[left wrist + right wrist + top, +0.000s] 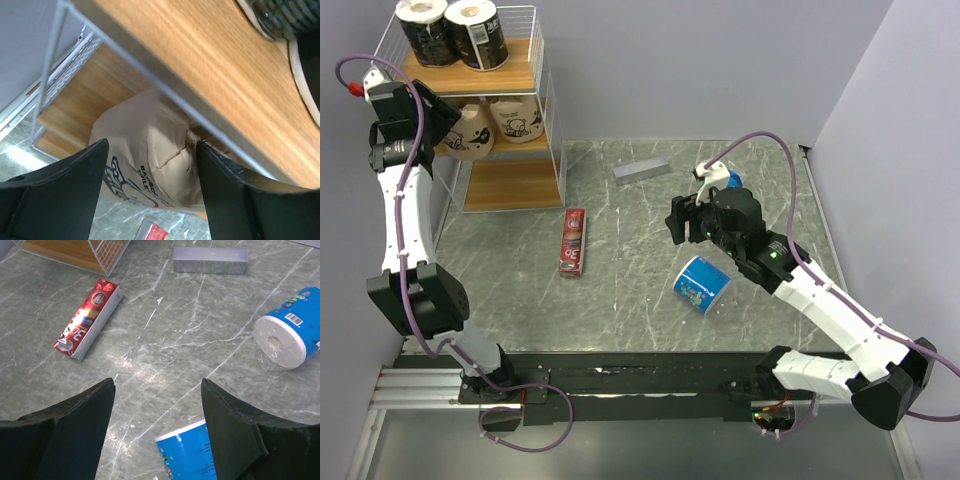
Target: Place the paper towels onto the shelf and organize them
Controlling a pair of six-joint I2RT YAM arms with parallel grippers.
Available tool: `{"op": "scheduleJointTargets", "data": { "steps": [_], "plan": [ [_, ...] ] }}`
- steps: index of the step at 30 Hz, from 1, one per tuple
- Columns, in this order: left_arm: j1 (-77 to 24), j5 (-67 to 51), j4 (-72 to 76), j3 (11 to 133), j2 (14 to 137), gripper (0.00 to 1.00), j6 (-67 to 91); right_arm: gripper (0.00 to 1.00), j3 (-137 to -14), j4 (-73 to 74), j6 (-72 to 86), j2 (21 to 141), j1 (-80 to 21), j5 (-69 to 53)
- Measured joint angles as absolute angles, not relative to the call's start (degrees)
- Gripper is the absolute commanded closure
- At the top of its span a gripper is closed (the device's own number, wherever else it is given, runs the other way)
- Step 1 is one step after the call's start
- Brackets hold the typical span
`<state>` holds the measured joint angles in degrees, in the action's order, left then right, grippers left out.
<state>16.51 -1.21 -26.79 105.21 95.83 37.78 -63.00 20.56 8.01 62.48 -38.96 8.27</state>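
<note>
The shelf (510,185) stands at the far left. Two black paper towels (425,30) (478,32) sit on its top board, and two tan printed ones (470,135) (517,118) on the middle board. My left gripper (445,128) is open at the middle board, its fingers on either side of a tan roll (150,150) under the top board (200,60). One blue-and-white roll (702,284) lies on the table below my open right gripper (678,222). Another blue roll (732,180) is partly hidden behind that arm. In the right wrist view the near roll (195,452) lies below the empty gripper (157,390) and the other roll (282,340) lies to the right.
A flat red box (574,243) (87,320) lies on the marble table in front of the shelf. A grey bar (641,169) (210,260) lies further back. Walls close in on the left, the back and the right.
</note>
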Motion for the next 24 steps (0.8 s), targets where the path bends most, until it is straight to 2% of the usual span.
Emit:
{"op": "scheduleJointTargets", "data": {
  "steps": [8,16,24],
  "plan": [
    [16.51,0.91,-26.61,99.66,87.66,0.24,35.35,0.23,-63.00,20.56,8.10,60.93,-38.96,7.46],
    [16.51,1.37,-25.06,93.93,82.59,0.41,34.33,0.23,-63.00,20.53,8.54,59.75,-38.96,6.87],
    [16.51,1.15,-24.56,86.30,82.91,0.47,35.16,0.23,-63.00,20.51,8.75,59.72,-38.96,6.35]
  ]
}}
